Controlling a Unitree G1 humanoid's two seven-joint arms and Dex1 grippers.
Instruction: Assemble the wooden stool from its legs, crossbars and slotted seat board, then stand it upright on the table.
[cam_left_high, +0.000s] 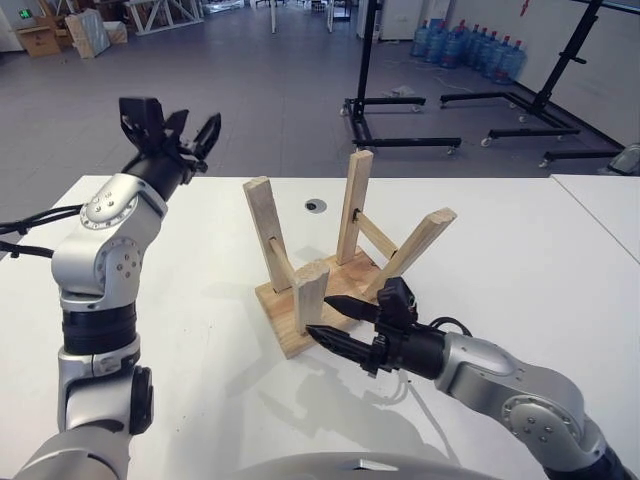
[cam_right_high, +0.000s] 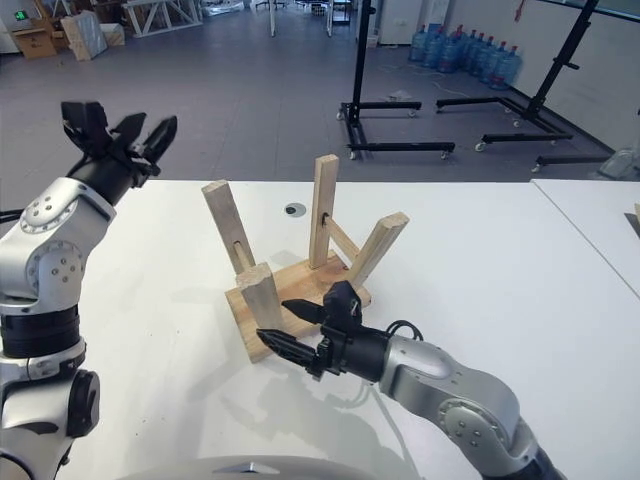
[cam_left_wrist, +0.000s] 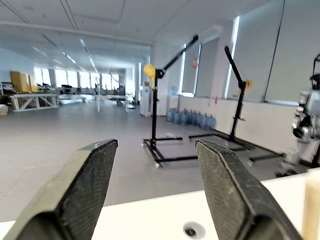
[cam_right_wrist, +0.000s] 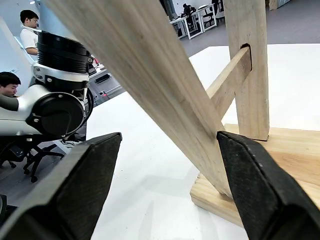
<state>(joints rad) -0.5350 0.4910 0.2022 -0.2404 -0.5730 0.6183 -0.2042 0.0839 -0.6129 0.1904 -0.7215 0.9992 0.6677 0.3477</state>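
The wooden stool lies upside down at the table's middle, its seat board (cam_left_high: 283, 338) flat on the table and its legs pointing up. The back legs (cam_left_high: 354, 205) stand nearly upright, the right leg (cam_left_high: 415, 252) leans outward, and a crossbar (cam_left_high: 376, 236) joins two of them. My right gripper (cam_left_high: 318, 314) is open, above the table, beside the upper part of the short front leg (cam_left_high: 311, 290). In the right wrist view that leg (cam_right_wrist: 150, 75) runs between the open fingers (cam_right_wrist: 85, 185). My left gripper (cam_left_high: 195, 128) is open and holds nothing, raised high at the far left, away from the stool.
A small round hole (cam_left_high: 315, 205) marks the table behind the stool. A second white table (cam_left_high: 610, 200) adjoins on the right. Black metal stands (cam_left_high: 400, 110) are on the floor beyond the far edge. Bare tabletop lies left and right of the stool.
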